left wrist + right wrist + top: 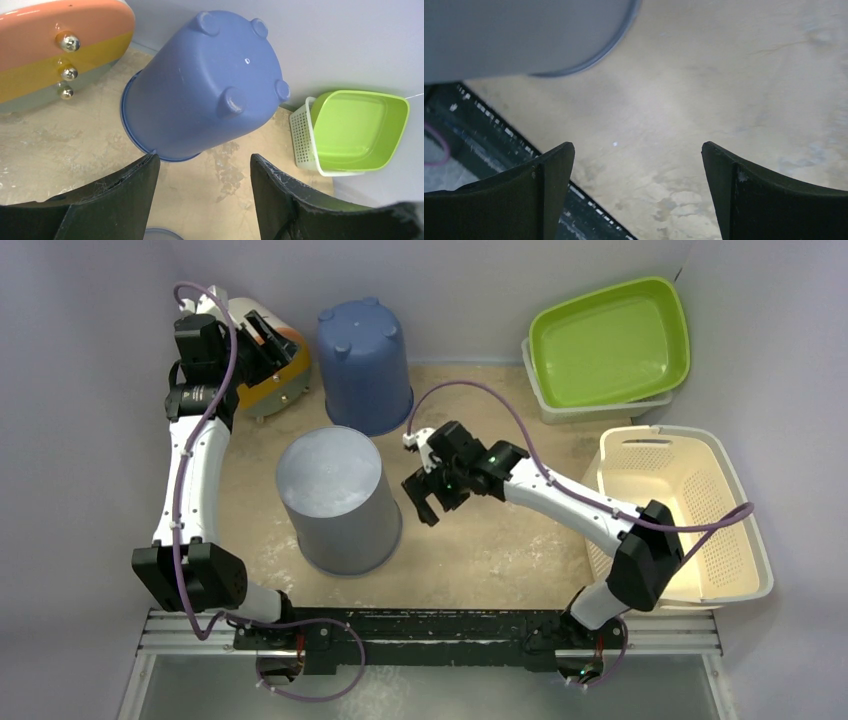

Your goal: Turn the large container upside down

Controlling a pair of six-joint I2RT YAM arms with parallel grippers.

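A large grey bucket-shaped container stands bottom up at the middle left of the table; its wall and rim show in the right wrist view. A blue bucket also stands bottom up at the back, with its round feet showing in the left wrist view. My right gripper is open and empty just right of the grey container, apart from it. My left gripper is open and empty at the back left, facing the blue bucket.
An orange, yellow and grey round container lies at the back left beside my left gripper. A green tub sits in a white perforated basket at the back right. A cream laundry basket stands at the right. A black rail runs along the front.
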